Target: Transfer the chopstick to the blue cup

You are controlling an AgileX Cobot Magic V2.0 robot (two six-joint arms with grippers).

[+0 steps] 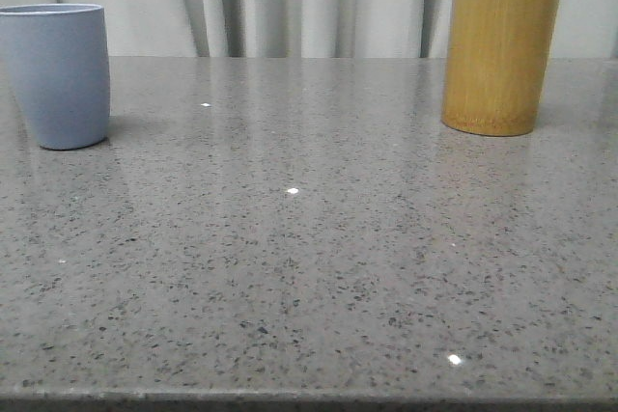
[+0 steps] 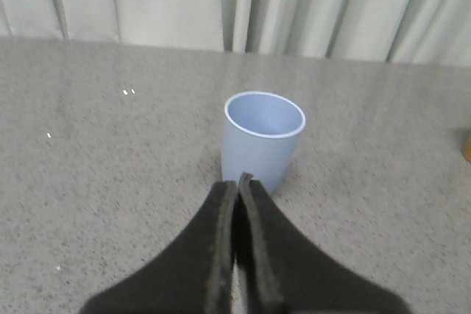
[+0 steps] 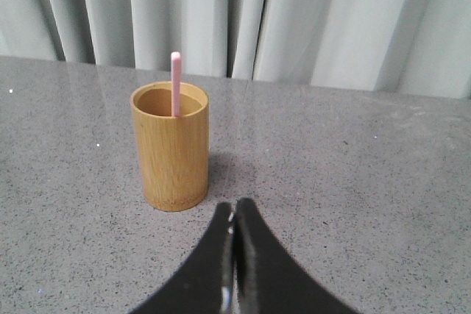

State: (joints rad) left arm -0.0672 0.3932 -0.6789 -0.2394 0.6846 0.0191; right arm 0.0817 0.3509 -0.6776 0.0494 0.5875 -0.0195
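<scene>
Starting from the right gripper (image 3: 234,215), its fingers are seen pressed together with nothing between them, near the bamboo holder (image 3: 170,148) at the table's (image 1: 309,267) far right; the left gripper (image 2: 237,185) is likewise closed and empty, just short of the blue cup (image 2: 262,140) at the far left. The chopstick (image 3: 175,83) stands in the holder, leaning on its rim; it is judged light, stiff and smooth, best pinched at the exposed upper end.

The left gripper (image 2: 237,185) has two matte black fingers (image 2: 213,240), broad at the base and tapering to narrow tips, with a rough, perhaps rubbery, strip along each inner edge. The right gripper (image 3: 235,207) looks alike: black, smooth-sided fingers (image 3: 257,262) curving to blunt tips.
</scene>
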